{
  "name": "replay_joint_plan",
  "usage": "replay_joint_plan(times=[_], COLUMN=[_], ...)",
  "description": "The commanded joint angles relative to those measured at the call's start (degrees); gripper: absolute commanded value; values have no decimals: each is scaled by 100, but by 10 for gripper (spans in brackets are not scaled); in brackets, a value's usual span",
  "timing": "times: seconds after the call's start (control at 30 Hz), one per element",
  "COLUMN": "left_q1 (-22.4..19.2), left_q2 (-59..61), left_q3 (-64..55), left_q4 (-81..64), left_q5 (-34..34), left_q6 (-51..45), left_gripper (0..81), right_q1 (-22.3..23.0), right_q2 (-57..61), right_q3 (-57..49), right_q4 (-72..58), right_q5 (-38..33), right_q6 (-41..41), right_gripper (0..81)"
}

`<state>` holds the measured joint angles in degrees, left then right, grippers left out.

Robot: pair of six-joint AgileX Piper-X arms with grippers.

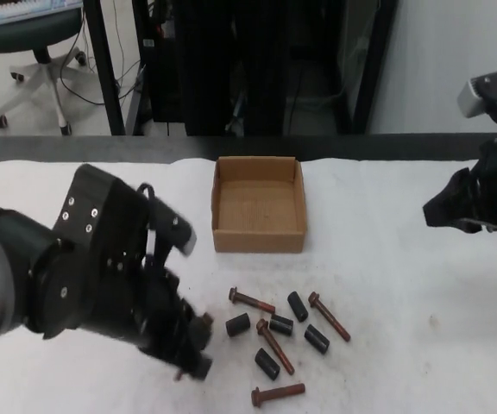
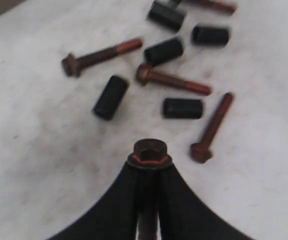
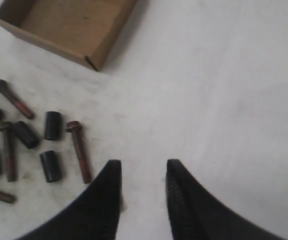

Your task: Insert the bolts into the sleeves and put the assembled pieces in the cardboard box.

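My left gripper [image 2: 150,169] is shut on a rusty bolt [image 2: 150,153], whose hex head sticks out past the fingertips. In the high view this gripper [image 1: 195,347] hangs low over the cloth, just left of the loose parts. Several more bolts [image 1: 251,300] and several black sleeves [image 1: 238,325] lie scattered there; one sleeve [image 2: 111,97] and one bolt [image 2: 174,82] lie just beyond the held bolt. The open cardboard box [image 1: 257,239] stands behind the parts. My right gripper [image 3: 143,172] is open with nothing in it, raised at the far right [image 1: 445,210].
White cloth [image 1: 404,302] covers the bench. The box [image 3: 109,47] and the nearest loose bolt [image 3: 79,150] lie to one side of the right gripper. An office chair [image 1: 33,34] and dark racks stand behind the bench.
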<state>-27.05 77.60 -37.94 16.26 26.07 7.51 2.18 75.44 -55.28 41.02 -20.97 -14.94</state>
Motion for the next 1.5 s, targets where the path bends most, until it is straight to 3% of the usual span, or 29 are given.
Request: replay_joint_plan(times=[0.0,0.13,0.23,0.33,0.47,0.53,0.67,0.83,1.1,1.27,1.47], left_q1=[-2,9,9,9,9,9,9,9,9,9,9], left_q2=[-235,-860,-1294,-1601,-1784,-1784,-1784,-1784,-1784,-1784,-1784], left_q3=[28,578,1196,1738,2179,2255,2263,2263,2263,2263,2263], left_q4=[-730,-2607,-3571,-4141,-4268,-4268,-4268,-4220,-4221,-4221,-4081], left_q5=[748,237,-221,-294,-294,-294,-517,-849,-849,-849,-849], left_q6=[-1053,-2228,-2575,-2543,-1682,-1242,-896,-854,-854,-854,-467], left_gripper=[2,2,2,2,2,2,2,2,2,2,2], right_q1=[-9,-9,1,72,518,861,1726,2288,2338,2338,2338], right_q2=[-72,-72,-72,-72,-79,-79,-14,496,1787,1896,1896], right_q3=[-44,10,206,562,973,1039,1040,750,-243,-428,-430], right_q4=[-139,-180,-323,-698,-1141,-1226,-1560,-1645,-446,-357,117], right_q5=[-617,-600,-956,-1654,-1676,-1390,-3,730,733,700,698], right_q6=[273,357,587,1000,1071,912,590,819,-238,-328,-1040], right_gripper=[298,298,298,298,298,293,279,279,279,279,279])
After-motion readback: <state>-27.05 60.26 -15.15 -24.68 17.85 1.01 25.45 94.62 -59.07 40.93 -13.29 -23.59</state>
